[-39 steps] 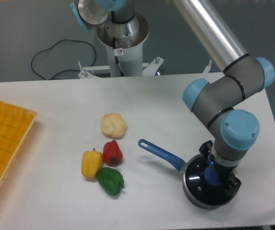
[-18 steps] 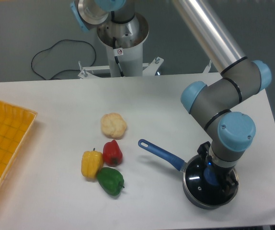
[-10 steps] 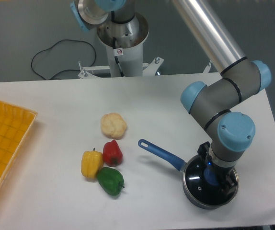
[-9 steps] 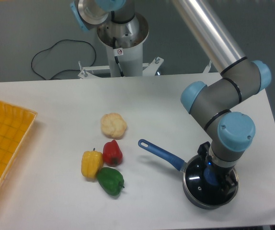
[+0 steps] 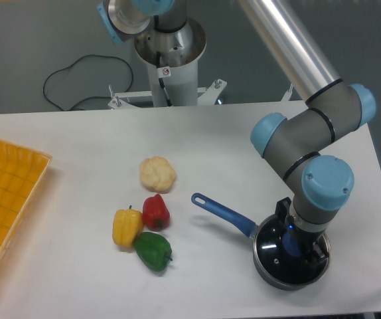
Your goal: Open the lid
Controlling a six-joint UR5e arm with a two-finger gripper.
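Half the lid (image 5: 275,251) shows; gripper (image 5: 295,244) jaws visible on both sides of wrist

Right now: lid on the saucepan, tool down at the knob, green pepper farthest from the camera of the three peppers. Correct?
Not quite. In the camera view the green pepper is nearest the camera; the red pepper is farthest. The lid is on the saucepan, tool at the knob.
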